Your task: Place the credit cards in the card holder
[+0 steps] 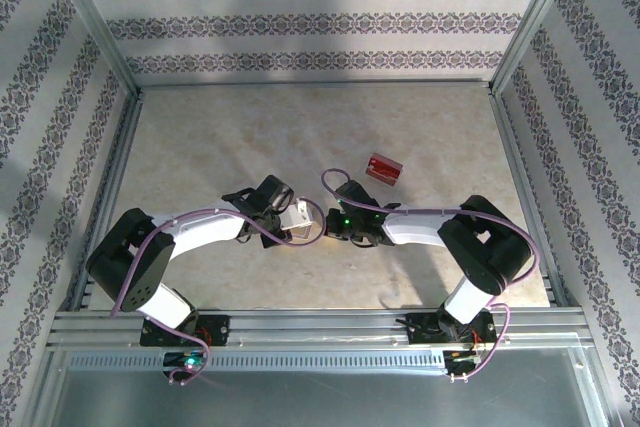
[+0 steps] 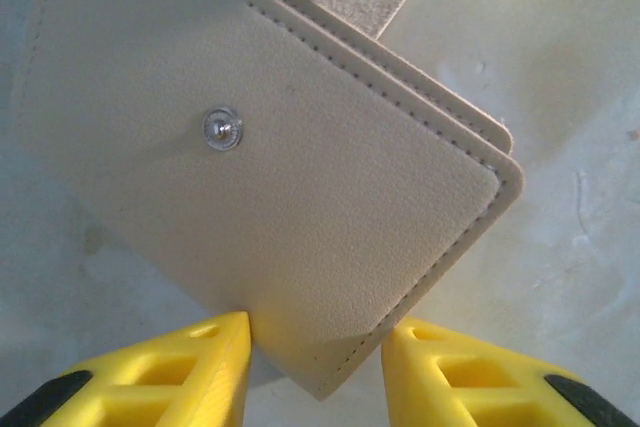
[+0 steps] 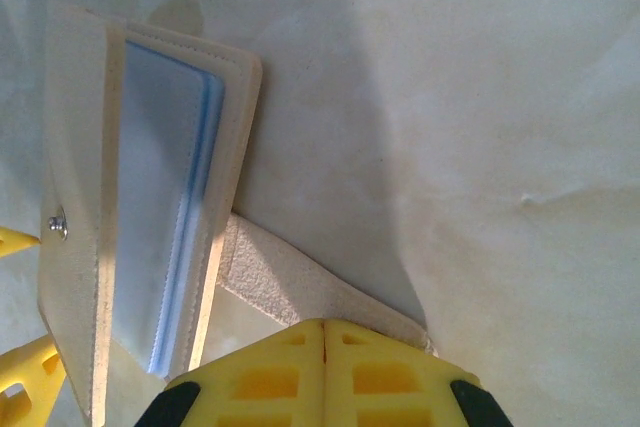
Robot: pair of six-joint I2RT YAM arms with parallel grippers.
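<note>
Yellow fingertips (image 2: pixel 190 372) of the left gripper (image 2: pixel 315 372), bottom edge of the left wrist view: they stand apart on either side of the card holder's lower corner. Each looks to touch an edge, but I cannot tell whether a pinch has landed.

Item: left arm (image 1: pixel 190 232). Elbow folded at lower left of the overhead view, forearm reaching right to mid-frame.

Item: card holder (image 2: pixel 280 177). Tan, stitched, with a snap stud (image 2: pixel 222 129) on the cover. It sits at the centre of the overhead view, between the two wrists. I judge it light and soft, and apt to flex and swing. A hold across the corner could slide off, so I would take the flat of the cover near the stitched edge.

Item: clear bluish sleeves (image 3: pixel 165 177), showing between the parted covers at left of the right wrist view. Probably slick and floppy, so not a place to grip.

Item: closing tab (image 3: pixel 300 282). A suede strip running down under the right fingertips.

Item: right gripper (image 3: pixel 322 332). Tips pressed together, and by my reading pinching that tab.

Item: right arm (image 1: pixel 430 227). Elbow at lower right, forearm reaching left, mirroring the other.

Item: credit cards (image 1: pixel 383 168). Red, lying on the table (image 1: pixel 230 137) up and right of centre, apart from both grippers; I cannot count them. Likely thin, stiff and flat-lying, so I would take them by an edge.
</note>
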